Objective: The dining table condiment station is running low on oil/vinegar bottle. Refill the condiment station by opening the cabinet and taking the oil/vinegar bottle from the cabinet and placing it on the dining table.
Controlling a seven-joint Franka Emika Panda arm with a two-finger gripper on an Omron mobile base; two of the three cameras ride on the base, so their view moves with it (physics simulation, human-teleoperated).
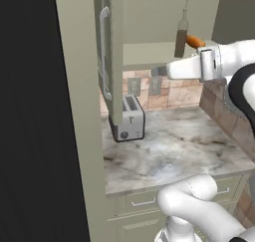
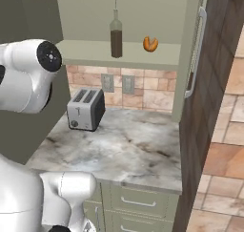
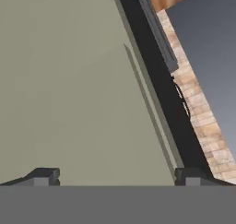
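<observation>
The cabinet [image 2: 152, 6] stands with both doors swung open; its left door [image 1: 110, 52] and right door [image 2: 194, 49] carry silver bar handles. On its shelf stands the oil/vinegar bottle [image 1: 181, 37] [image 2: 116, 35], upright, dark below and clear above. My gripper [image 1: 159, 70] hangs just below shelf level, down and to the left of the bottle and apart from it. In the hand view my gripper [image 3: 115, 177] is open, with nothing between its fingertips [image 3: 44, 176], and faces a flat sage-green panel [image 3: 69, 80]. The dining table is out of view.
An orange item [image 2: 150, 43] lies on the shelf to the right of the bottle. A silver toaster [image 1: 128, 119] [image 2: 86, 109] sits on the marble counter [image 2: 128, 150] below, against a brick backsplash. Green drawers [image 2: 138, 202] run under the counter. A dark tall wall [image 2: 214, 83] stands at the right.
</observation>
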